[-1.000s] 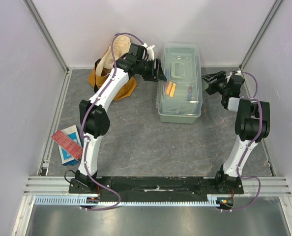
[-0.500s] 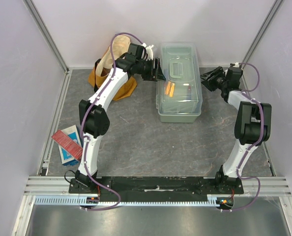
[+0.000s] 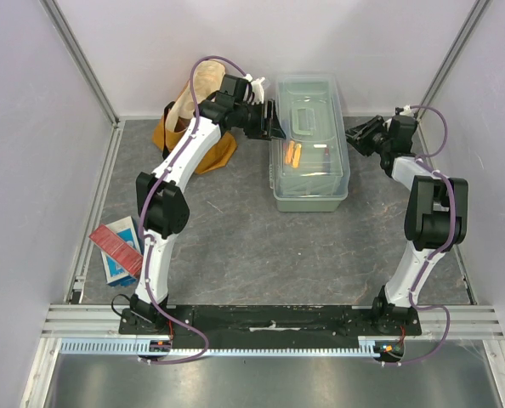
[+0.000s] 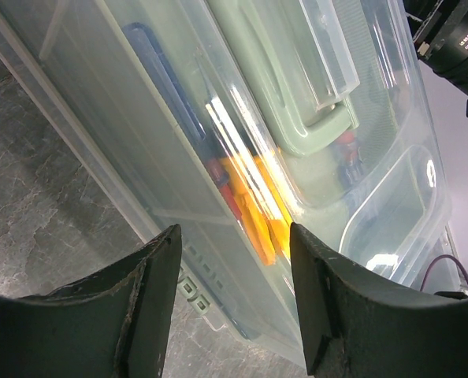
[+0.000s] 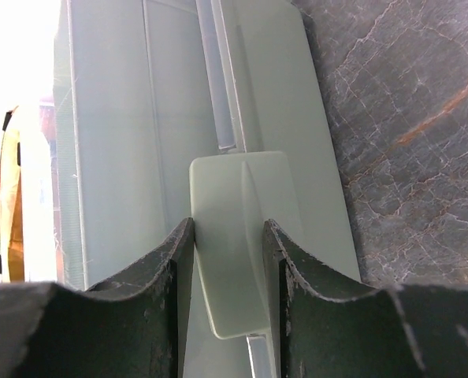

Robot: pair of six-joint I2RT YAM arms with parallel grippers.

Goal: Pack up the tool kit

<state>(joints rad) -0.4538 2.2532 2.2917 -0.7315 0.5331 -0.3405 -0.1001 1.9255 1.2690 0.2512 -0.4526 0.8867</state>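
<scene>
Since the earlier view, the right gripper (image 3: 428, 212) has narrowed. On the bench (image 3: 235, 246), the closed toolbox (image 3: 312, 183) sits upper centre; left gripper (image 3: 275, 127), wide and empty, flanks its left side, likely bracing; right gripper (image 3: 356, 136), half-narrowed, straddles the side latch (image 5: 234, 236), apparently clamping it.

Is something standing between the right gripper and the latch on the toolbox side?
Nothing visible does. The right gripper has one finger on each side of the pale latch on the toolbox wall, with no other object between.
</scene>
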